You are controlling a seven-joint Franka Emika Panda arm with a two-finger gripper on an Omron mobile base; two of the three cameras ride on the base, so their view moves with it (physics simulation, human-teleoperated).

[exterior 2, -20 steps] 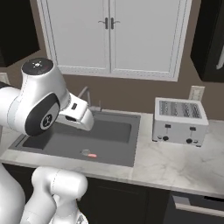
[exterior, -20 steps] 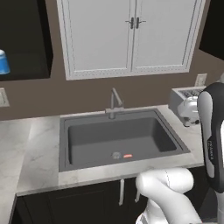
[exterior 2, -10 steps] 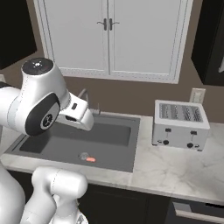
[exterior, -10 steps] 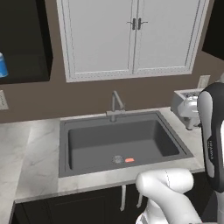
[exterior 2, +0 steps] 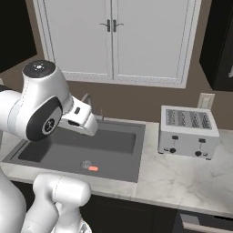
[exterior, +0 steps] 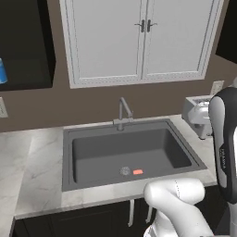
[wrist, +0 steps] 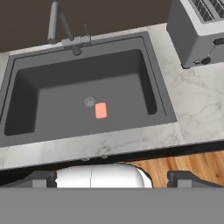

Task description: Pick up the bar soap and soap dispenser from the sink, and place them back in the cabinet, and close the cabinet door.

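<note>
The bar soap (wrist: 101,110) lies flat on the floor of the sink (wrist: 26,65), just beside the round drain (wrist: 89,102) and nearer the front wall than the faucet (wrist: 59,24). It looks light, stiff and probably slippery; being so thin, it would best be pinched across its short sides from straight above. The basin is broad, with open room all around the bar, though its walls limit a low sideways approach. The toaster (exterior 2: 187,132) stands on the counter (exterior 2: 191,179) well apart. The claw is released. A blue soap dispenser (exterior: 2,71) sits in the dark cabinet (exterior: 28,46).
</note>
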